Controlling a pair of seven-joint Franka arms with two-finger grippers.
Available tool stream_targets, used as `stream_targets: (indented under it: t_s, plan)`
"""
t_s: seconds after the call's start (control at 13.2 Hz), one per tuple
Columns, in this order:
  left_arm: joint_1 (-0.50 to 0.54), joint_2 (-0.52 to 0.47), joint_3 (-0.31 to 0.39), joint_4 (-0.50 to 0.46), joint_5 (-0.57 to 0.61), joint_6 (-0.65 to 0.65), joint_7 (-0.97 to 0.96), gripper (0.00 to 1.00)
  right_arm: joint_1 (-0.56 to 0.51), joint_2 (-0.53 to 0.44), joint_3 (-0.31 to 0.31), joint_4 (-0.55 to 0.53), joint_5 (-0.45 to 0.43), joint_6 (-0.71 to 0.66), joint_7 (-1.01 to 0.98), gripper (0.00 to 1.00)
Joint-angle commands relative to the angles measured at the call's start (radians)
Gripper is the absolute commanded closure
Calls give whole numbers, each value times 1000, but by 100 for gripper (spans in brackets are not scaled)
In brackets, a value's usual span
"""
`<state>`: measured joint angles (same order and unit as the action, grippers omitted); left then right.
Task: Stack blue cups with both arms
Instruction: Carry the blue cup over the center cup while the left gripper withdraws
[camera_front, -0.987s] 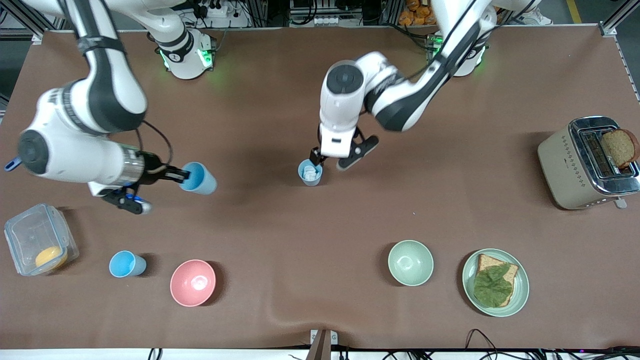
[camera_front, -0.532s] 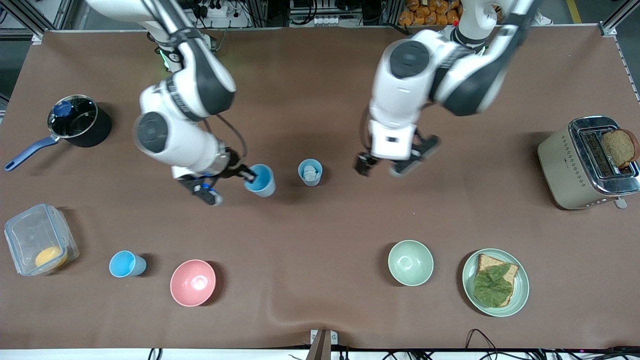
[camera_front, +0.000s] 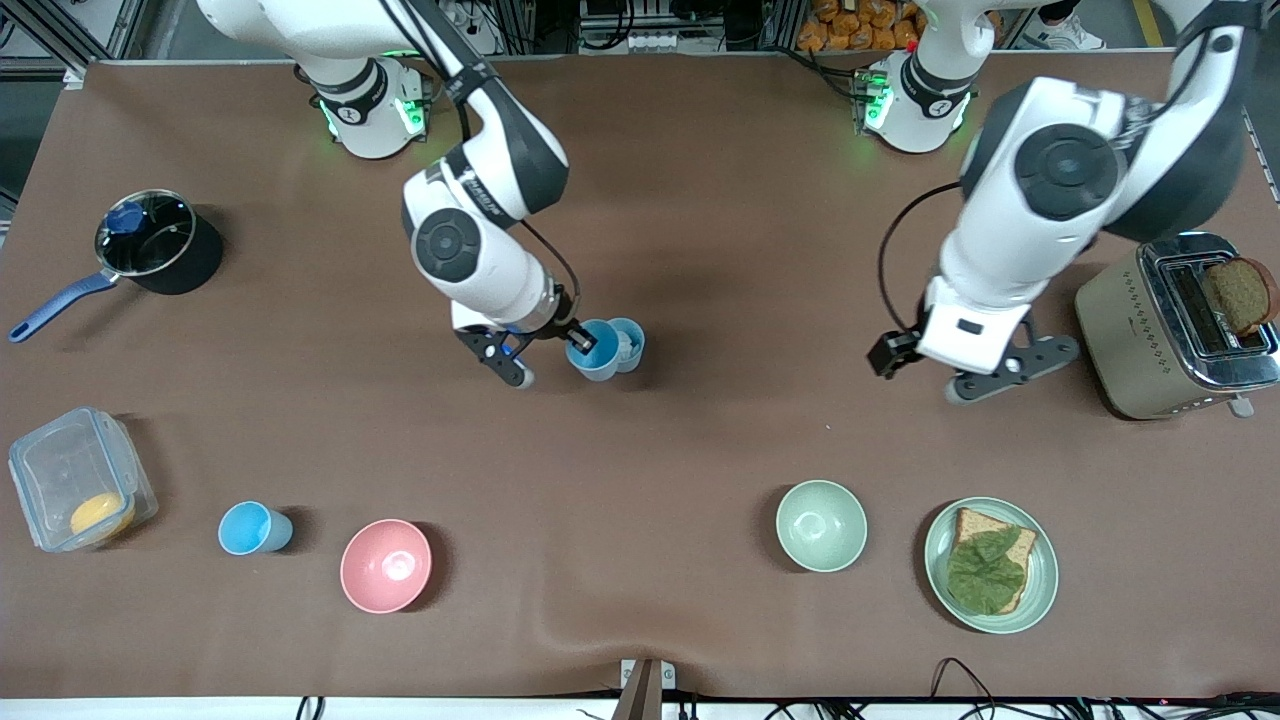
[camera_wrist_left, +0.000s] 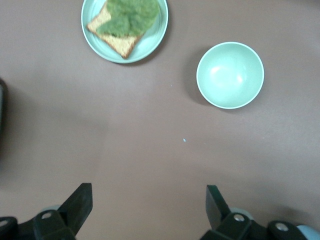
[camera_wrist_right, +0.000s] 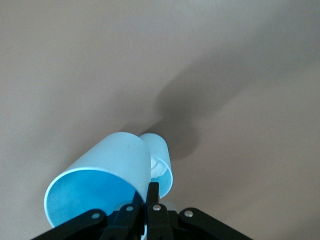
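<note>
My right gripper is shut on the rim of a bright sky blue cup and holds it tilted, close against the paler grey-blue cup. That paler cup stands upright at the middle of the table with a white scrap inside. In the right wrist view my right gripper pinches the sky blue cup's wall, with the paler cup just past it. My left gripper is open and empty over bare table beside the toaster; it also shows in the left wrist view. Another sky blue cup stands nearer the front camera.
A toaster with bread stands at the left arm's end. A pale green bowl and a plate with toast and lettuce sit near the front. A pink bowl, a clear container and a pot lie toward the right arm's end.
My right arm has carried the sky blue cup across the table up to the paler cup. My left gripper has let go of the paler cup and moved off toward the toaster.
</note>
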<state>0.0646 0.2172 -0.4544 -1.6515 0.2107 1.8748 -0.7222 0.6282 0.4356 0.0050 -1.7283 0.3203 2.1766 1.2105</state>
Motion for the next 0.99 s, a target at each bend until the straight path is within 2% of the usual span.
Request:
stream_targets:
  t_s: [0.0, 0.46, 0.91]
  plan:
    - [64, -59, -10, -28, -11, -26, 133, 0, 34, 0, -13, 4, 20, 2, 76, 100]
    - [145, -73, -4, -2, -62, -57, 289, 0, 58, 35, -13, 3, 20, 3, 142, 100]
    - [175, -79, -6, 36, -63, -120, 294, 0, 68, 37, -13, 3, 20, -9, 173, 100]
